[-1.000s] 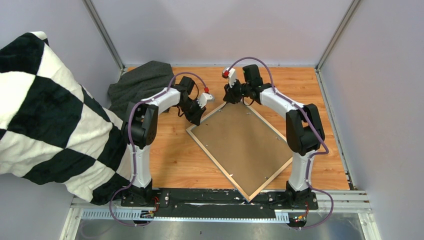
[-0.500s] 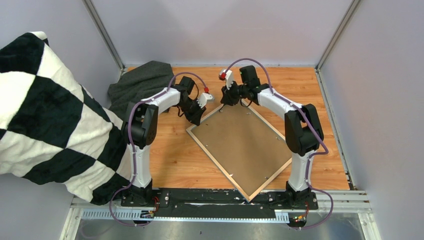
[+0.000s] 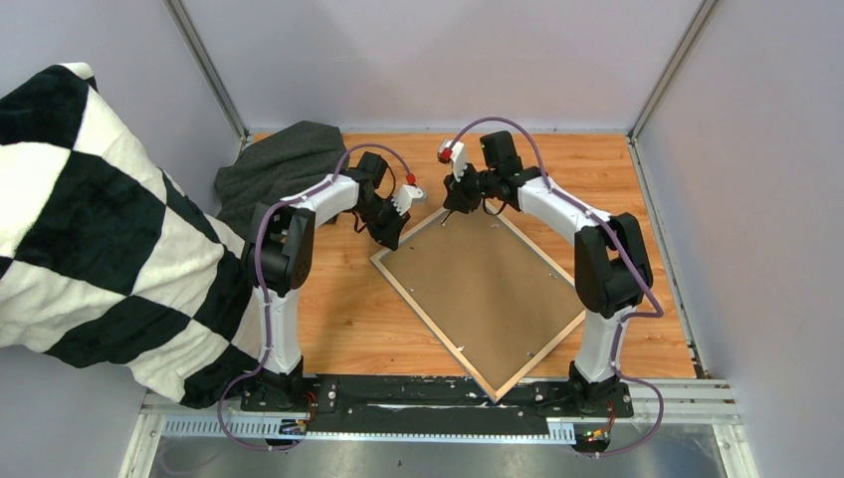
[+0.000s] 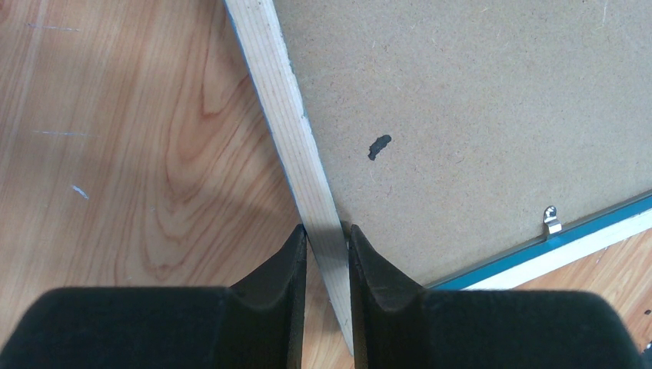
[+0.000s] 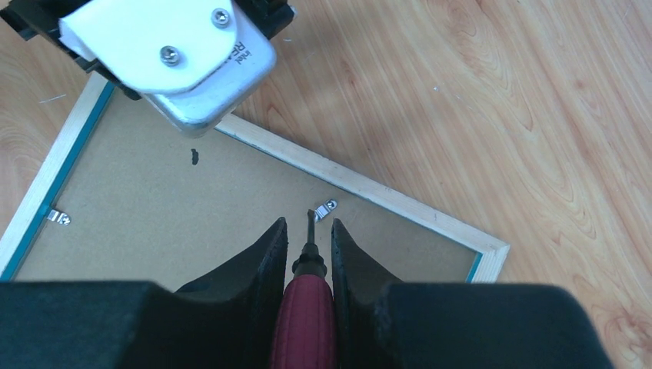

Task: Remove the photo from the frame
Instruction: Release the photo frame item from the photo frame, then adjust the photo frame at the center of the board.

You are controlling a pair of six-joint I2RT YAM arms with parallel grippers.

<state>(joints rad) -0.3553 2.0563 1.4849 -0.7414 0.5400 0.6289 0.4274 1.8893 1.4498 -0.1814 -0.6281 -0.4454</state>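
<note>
My right gripper point(image 5: 306, 228) clamps red-handled screwdriver point(image 5: 305, 317), tip just beside small metal tab point(image 5: 324, 208): it's already swivelled off the frame's rail. Left gripper point(image 4: 327, 232) pinches blue-fronted pale-wood frame point(image 4: 286, 123), bracing.

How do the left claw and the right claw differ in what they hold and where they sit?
The left claw pinches the pale wood rail of the thin blue-trimmed picture frame; the right claw grips a red-handled screwdriver. The left claw straddles the frame's edge; the right claw hovers over the brown backing board, tool tip at a small metal clip. Both are shut, facing the frame's back.
</note>
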